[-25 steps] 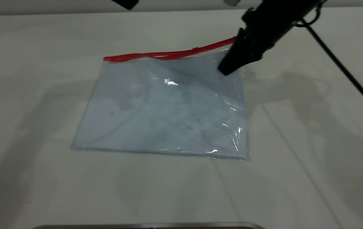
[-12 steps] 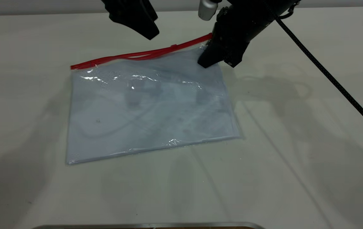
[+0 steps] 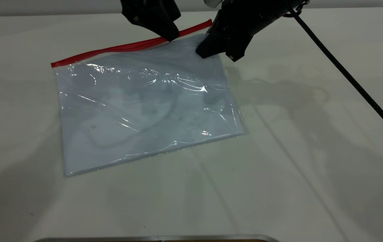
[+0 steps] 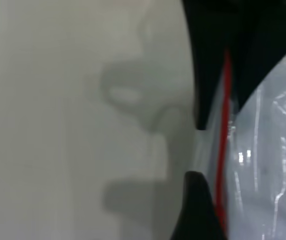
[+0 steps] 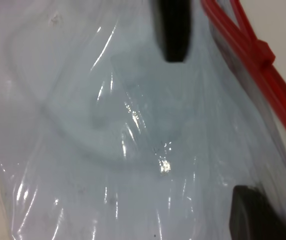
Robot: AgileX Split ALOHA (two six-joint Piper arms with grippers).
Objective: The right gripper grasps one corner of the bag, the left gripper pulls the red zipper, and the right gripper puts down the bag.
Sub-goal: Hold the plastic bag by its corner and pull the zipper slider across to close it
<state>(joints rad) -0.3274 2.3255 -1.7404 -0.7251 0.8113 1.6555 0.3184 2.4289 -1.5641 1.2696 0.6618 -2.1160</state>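
Observation:
The bag (image 3: 144, 107), a clear pouch with white sheets inside, lies slanted on the white table (image 3: 312, 151). The red zipper (image 3: 111, 49) runs along its far edge. My right gripper (image 3: 205, 50), with the braided cable (image 3: 346, 77) trailing from it, is shut on the bag's far right corner. One of its fingers (image 5: 255, 212) shows against the plastic. My left gripper (image 3: 168, 35) is down at the zipper, just left of the right gripper. It looks open, with one finger (image 4: 197, 210) on the table side of the red strip (image 4: 222, 150). The small slider tab (image 5: 262, 50) sits free.
A metal edge (image 3: 158, 238) runs along the table's near side. Bare table lies right of the bag and in front of it.
The right gripper has dragged the bag left and toward the far edge, turning it. The left gripper has come down from the far edge to the red zipper.

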